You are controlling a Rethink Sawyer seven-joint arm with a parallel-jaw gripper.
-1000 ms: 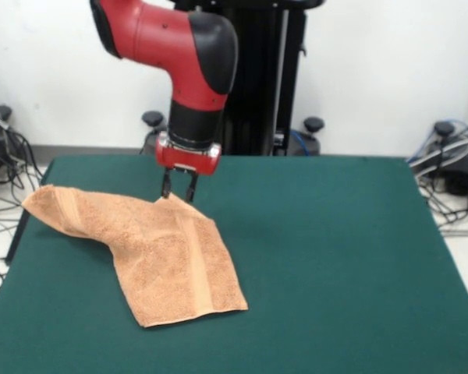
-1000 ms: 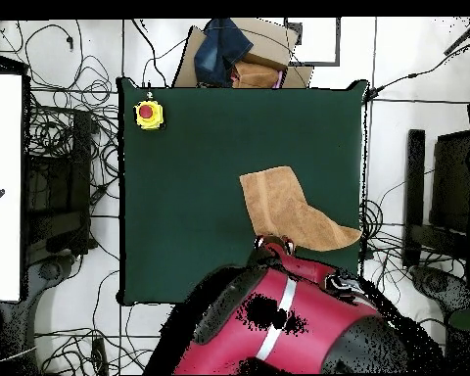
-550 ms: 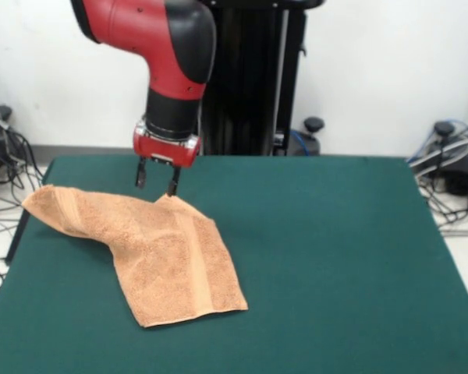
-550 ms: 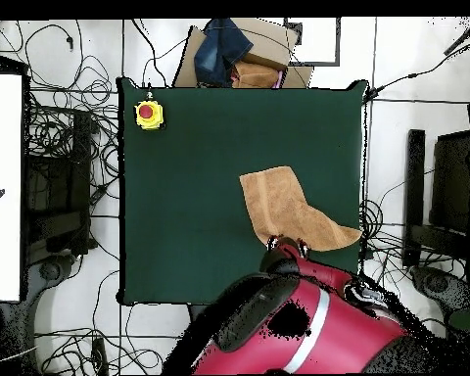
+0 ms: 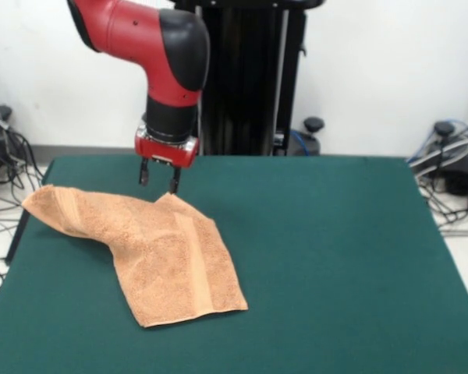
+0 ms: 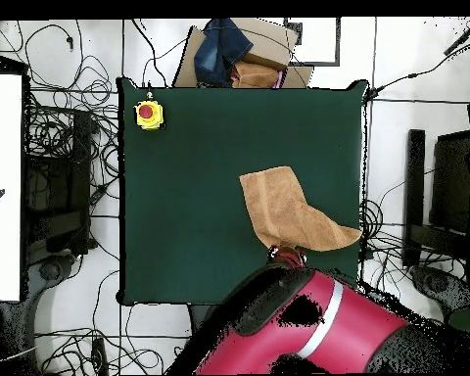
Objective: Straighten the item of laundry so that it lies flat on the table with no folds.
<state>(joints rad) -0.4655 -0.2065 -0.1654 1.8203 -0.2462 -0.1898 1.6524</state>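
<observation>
The item of laundry (image 5: 152,249) is a peach-orange towel lying rumpled on the left half of the green table (image 5: 335,265), with one end folded towards the left edge and a pale band running across it. In the overhead view the towel (image 6: 286,211) lies near the table's (image 6: 200,176) right side. My gripper (image 5: 157,178) hangs open just above the towel's far edge, holding nothing. Seen from overhead, the gripper (image 6: 286,256) shows only as a tip below the towel, the red arm covering the rest.
A yellow box with a red button (image 6: 148,115) sits at one table corner in the overhead view. Cardboard and dark cloth (image 6: 234,54) lie beyond the table's edge opposite my arm. Cables crowd the floor on all sides.
My gripper has let go of the towel's far corner and shifted left in the front view. The towel has stayed in place.
</observation>
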